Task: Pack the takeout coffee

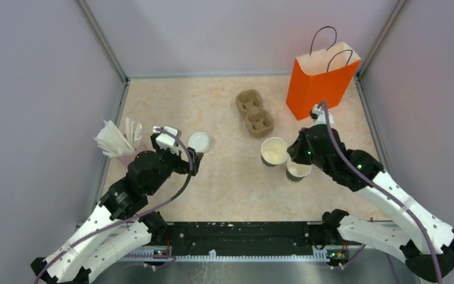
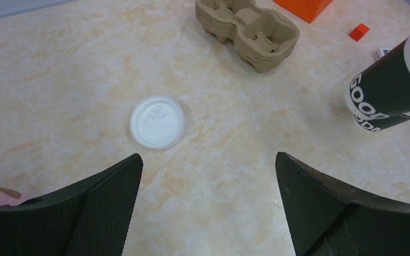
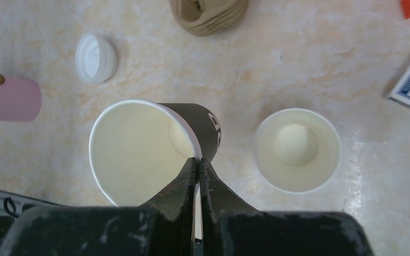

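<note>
Marbled beige table (image 1: 224, 195) carried, in the top view: white lid (image 1: 199, 141) flat, left of centre; brown pulp tray (image 1: 254, 110), upper centre; orange paper bag (image 1: 322, 74) upright, upper right; open paper cup (image 1: 297, 171) upright, right of centre; pink cup (image 1: 123, 155) of white sticks, left edge. Small orange block (image 2: 359, 31) lay upper right in the left wrist view.

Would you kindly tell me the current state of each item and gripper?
held cup: lidless, empty, tilted.
second cup: upright, lidless, empty.
white lid: lying flat, off both cups.
pulp tray: both wells empty.
orange bag: standing upright, handles up.
left gripper: open, holding nothing.
right gripper: shut on the held cup's rim.
</note>
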`<state>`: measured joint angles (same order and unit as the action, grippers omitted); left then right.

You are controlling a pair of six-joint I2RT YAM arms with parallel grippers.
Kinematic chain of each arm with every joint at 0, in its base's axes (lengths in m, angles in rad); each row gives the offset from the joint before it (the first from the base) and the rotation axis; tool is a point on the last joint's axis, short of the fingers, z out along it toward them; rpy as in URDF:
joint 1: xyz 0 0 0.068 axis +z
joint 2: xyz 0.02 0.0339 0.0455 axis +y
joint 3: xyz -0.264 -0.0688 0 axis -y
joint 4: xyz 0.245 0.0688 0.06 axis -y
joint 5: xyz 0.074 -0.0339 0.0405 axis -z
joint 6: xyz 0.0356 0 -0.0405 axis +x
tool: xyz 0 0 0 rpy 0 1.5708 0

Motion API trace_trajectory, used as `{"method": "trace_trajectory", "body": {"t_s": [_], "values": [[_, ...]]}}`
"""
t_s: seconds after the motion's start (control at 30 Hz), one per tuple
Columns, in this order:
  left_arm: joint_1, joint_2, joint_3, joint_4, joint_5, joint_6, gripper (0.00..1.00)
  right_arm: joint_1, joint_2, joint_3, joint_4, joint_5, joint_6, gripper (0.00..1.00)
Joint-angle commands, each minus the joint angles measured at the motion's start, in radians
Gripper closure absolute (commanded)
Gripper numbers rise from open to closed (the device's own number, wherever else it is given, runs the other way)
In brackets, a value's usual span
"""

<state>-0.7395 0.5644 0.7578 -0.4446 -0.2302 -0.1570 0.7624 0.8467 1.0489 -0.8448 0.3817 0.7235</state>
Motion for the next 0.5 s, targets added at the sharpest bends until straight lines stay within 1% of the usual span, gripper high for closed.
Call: {"method": "trace_trajectory", "body": {"t_s": [0.0, 0.2, 0.37, 0.47], "values": [[-0.002, -0.018, 0.002, -0.012, -0.110, -0.018, 0.01, 0.017, 0.092, -0.012, 0.150, -0.185, -0.038, 1.00], [-0.002, -0.026, -0.001, -0.012, -0.127, -0.023, 0.01, 0.129, 0.178, -0.078, 0.234, -0.162, -0.015, 1.00], [-0.001, -0.012, -0.004, -0.012, -0.128, -0.019, 0.01, 0.177, 0.254, -0.162, 0.329, -0.210, 0.009, 1.00], [-0.001, 0.001, -0.002, -0.017, -0.136, -0.019, 0.01, 0.205, 0.307, -0.170, 0.344, -0.192, 0.011, 1.00]]}}
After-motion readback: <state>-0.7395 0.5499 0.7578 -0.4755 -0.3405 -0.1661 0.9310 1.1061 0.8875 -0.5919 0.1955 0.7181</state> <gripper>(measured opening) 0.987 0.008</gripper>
